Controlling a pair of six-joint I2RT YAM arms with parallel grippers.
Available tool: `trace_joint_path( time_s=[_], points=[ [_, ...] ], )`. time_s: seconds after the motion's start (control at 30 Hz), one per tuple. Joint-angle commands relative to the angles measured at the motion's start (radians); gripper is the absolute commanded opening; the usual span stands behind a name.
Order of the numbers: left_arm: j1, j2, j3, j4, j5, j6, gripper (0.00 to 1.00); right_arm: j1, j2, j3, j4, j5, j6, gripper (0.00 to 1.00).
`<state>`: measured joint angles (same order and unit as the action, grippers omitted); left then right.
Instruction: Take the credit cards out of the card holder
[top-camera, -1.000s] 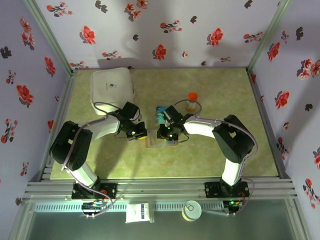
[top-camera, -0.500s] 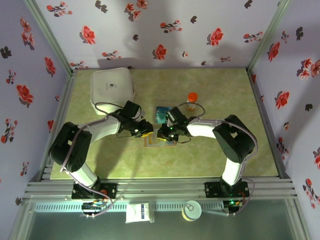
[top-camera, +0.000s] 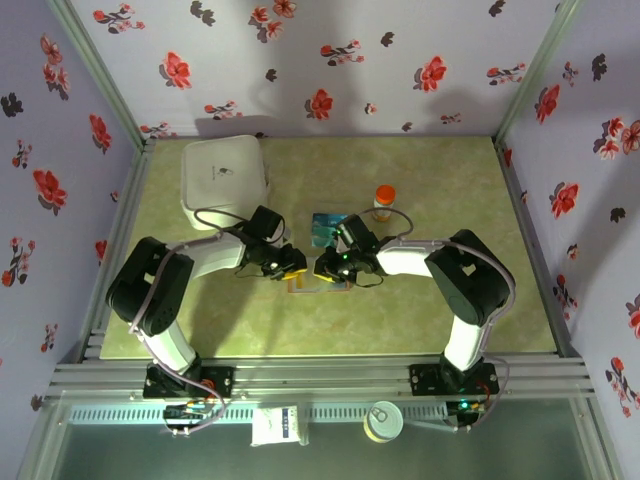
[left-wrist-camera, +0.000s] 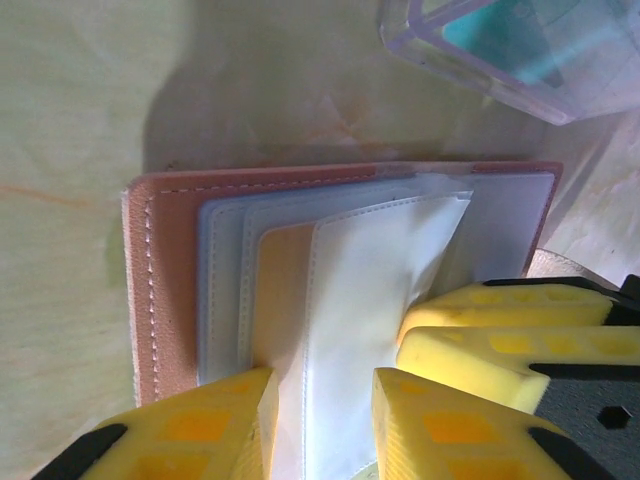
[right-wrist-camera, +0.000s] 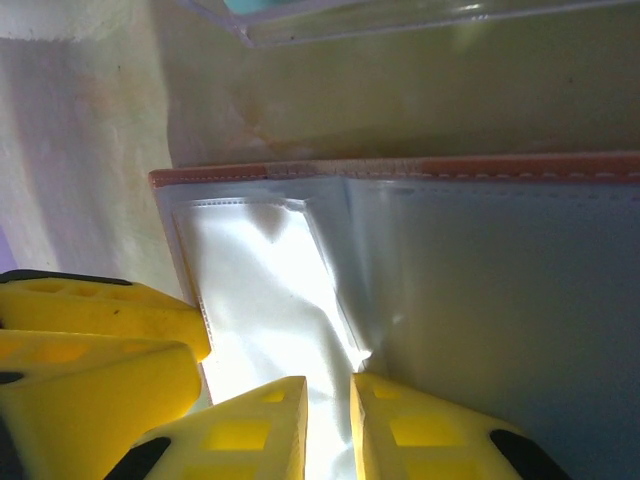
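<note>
The card holder (top-camera: 305, 283) lies open on the table between my two grippers, with a brown rim (left-wrist-camera: 160, 280) and a blue-grey inside (right-wrist-camera: 500, 260) under clear pockets. A tan credit card (left-wrist-camera: 280, 300) sits in one pocket. My left gripper (left-wrist-camera: 320, 425) is open, its jaws straddling a clear pocket flap (left-wrist-camera: 370, 290). My right gripper (right-wrist-camera: 328, 425) is slightly open over the same flap, which puckers at its tips. In the top view the left gripper (top-camera: 292, 265) and right gripper (top-camera: 322, 268) nearly touch. Teal credit cards (top-camera: 325, 228) lie in a clear case (left-wrist-camera: 500, 50) just beyond.
A white square box (top-camera: 225, 175) stands at the back left. An orange-capped bottle (top-camera: 383, 200) stands behind the right gripper. The right gripper's yellow fingers (left-wrist-camera: 500, 325) crowd the left wrist view, and flowered walls enclose the table.
My left gripper has moved right onto the card holder and its jaws have opened. The right gripper has stayed slightly open over the pocket flap, shifting only slightly.
</note>
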<state>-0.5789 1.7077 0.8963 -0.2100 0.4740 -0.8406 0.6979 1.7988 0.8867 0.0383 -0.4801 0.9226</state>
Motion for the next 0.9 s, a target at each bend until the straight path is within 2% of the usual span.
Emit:
trace_joint_path(
  time_s=[0.0,0.33,0.57,0.87],
  points=[
    [-0.009,0.018,-0.013,0.019,0.001,-0.019,0.30,-0.008,-0.008,-0.022,0.009,-0.015,0.019,0.20],
    [-0.009,0.019,-0.016,0.055,0.020,-0.036,0.22,-0.009,-0.009,-0.037,0.046,-0.030,0.048,0.20],
    [-0.010,-0.027,-0.007,0.055,0.027,-0.049,0.21,-0.009,-0.067,-0.029,0.038,-0.034,0.052,0.22],
    [-0.029,-0.028,0.045,0.034,0.046,-0.050,0.20,-0.044,-0.256,-0.012,-0.158,0.086,-0.027,0.25]
  ],
)
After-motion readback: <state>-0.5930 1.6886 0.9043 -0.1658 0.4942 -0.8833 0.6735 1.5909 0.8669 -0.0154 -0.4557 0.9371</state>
